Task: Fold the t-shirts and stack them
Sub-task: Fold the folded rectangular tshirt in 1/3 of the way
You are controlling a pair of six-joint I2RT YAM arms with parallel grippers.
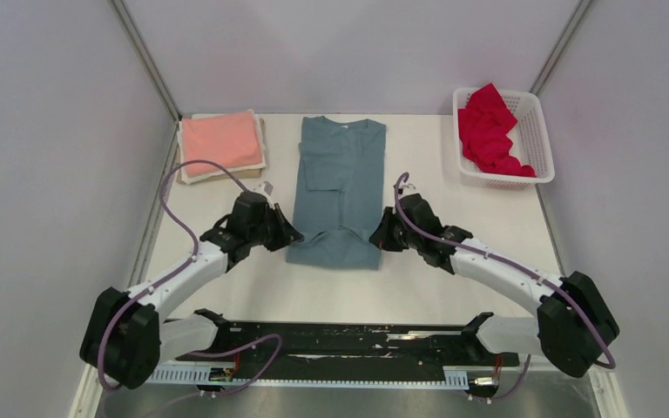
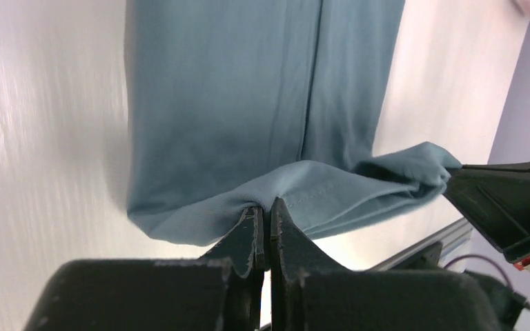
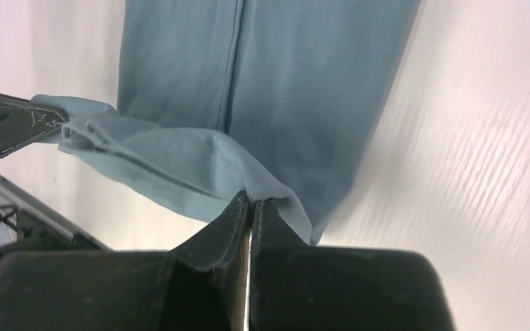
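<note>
Top external shows left gripper [image 1: 293, 235] and right gripper [image 1: 375, 237], jaws clamped on grey-blue t-shirt [image 1: 341, 165] hem.

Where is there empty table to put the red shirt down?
Best bare patch: between the grey-blue shirt and the white basket. Another lies between that shirt's hem and the black rail. The gap beside the pink shirt is narrow. Crowded at the hem, where the left fingers and right fingers pinch it.

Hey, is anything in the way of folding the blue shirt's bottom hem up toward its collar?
Nothing visible. The left tool and right tool pinch the blue shirt by its hem; its surface ahead lies bare.
</note>
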